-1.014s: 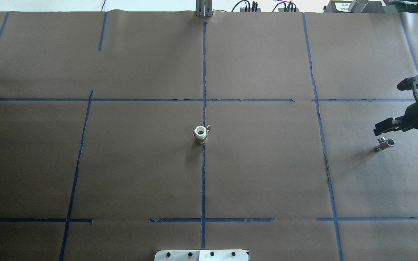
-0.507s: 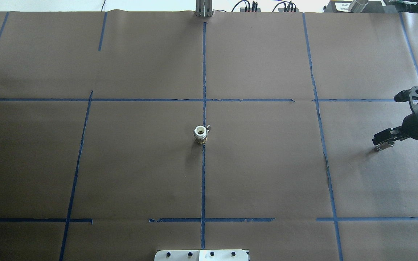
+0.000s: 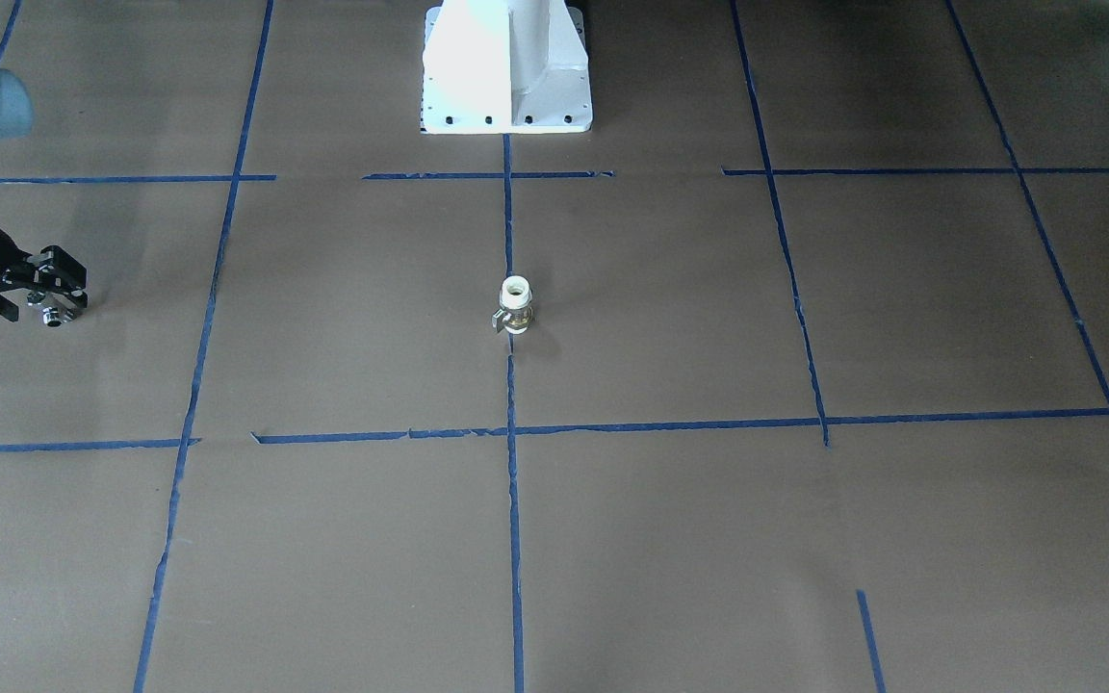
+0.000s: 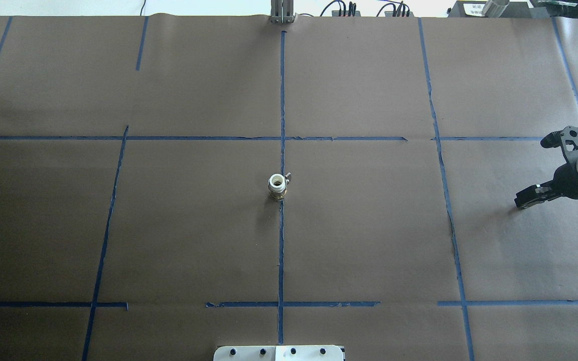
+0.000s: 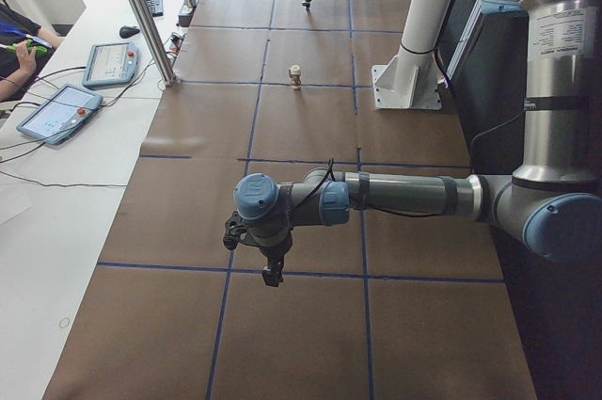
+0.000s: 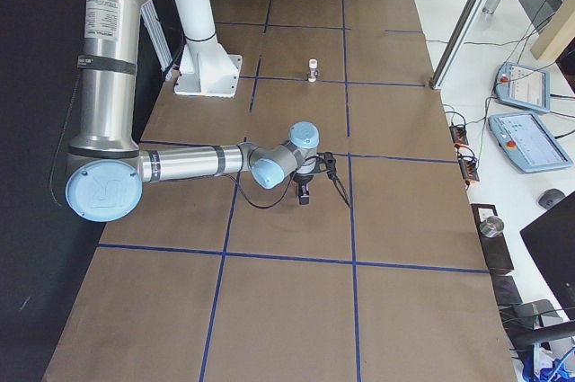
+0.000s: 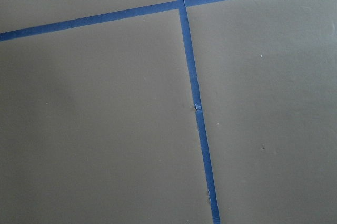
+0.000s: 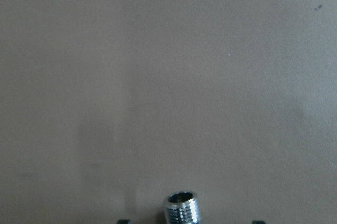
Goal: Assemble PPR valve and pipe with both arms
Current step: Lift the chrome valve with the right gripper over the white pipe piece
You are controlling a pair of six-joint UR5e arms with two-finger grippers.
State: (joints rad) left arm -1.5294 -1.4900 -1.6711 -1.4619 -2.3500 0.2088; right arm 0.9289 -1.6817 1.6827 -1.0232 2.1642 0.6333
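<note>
The PPR valve (image 4: 277,184) stands upright on the brown paper at the table's centre, also in the front view (image 3: 514,303), with nothing near it. The silver pipe (image 3: 52,313) lies on the paper at the robot's far right. My right gripper (image 4: 526,198) is low over the pipe and hides it in the overhead view. In the right wrist view the pipe's threaded end (image 8: 182,209) sits between the two wide-apart fingertips, so the gripper is open. My left gripper (image 5: 273,273) shows only in the exterior left view, pointing down over bare paper. I cannot tell whether it is open or shut.
The white pedestal (image 3: 506,67) stands at the robot's side of the table. Blue tape lines (image 4: 282,240) cross the paper. A metal post (image 5: 141,14) and teach pendants (image 5: 56,113) are at the operators' side.
My right gripper has come down and towards the robot onto the pipe, which now lies between its fingers and is hidden in the overhead view. The valve has not moved.
</note>
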